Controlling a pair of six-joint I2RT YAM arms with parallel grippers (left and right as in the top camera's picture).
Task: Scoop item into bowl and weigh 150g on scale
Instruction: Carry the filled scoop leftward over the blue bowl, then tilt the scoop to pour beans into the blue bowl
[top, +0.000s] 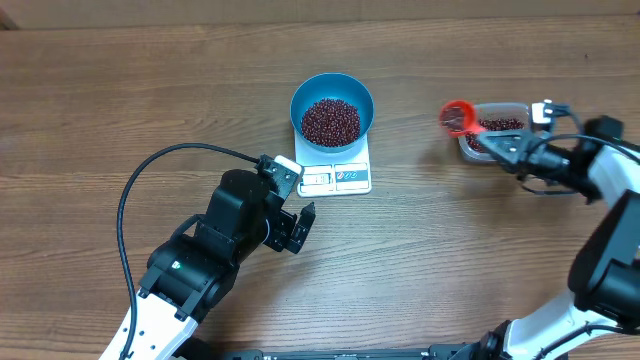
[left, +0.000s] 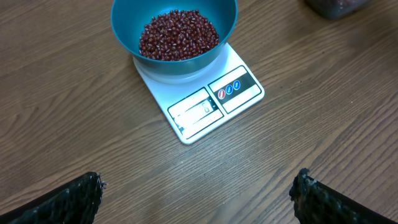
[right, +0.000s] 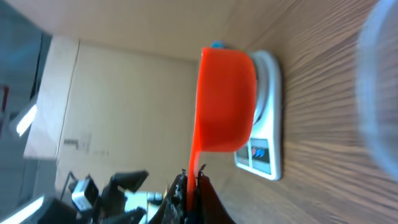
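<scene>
Right hand (top: 500, 146) grasps the scoop (top: 458, 117) beside the tub (top: 510, 110); left hand (top: 300, 228) hangs released near the scale (top: 345, 178) and bowl (top: 303, 96).

Brown wood-grain table (top: 100, 80) — beige cardboard (right: 124, 93) beyond

I count one blue bowl (top: 299, 98), one white scale (top: 338, 178), one red scoop (top: 458, 117) and one clear tub (top: 515, 108). The beans (top: 331, 121) are past counting. They sit in three lots, one in the bowl, one in the tub and one in the scoop. Scale face: one display window (left: 198, 109), three round button marks (left: 228, 91). Two arms, two grippers: left gripper (top: 302, 226), right gripper (top: 496, 144). Black cables on both arms.
</scene>
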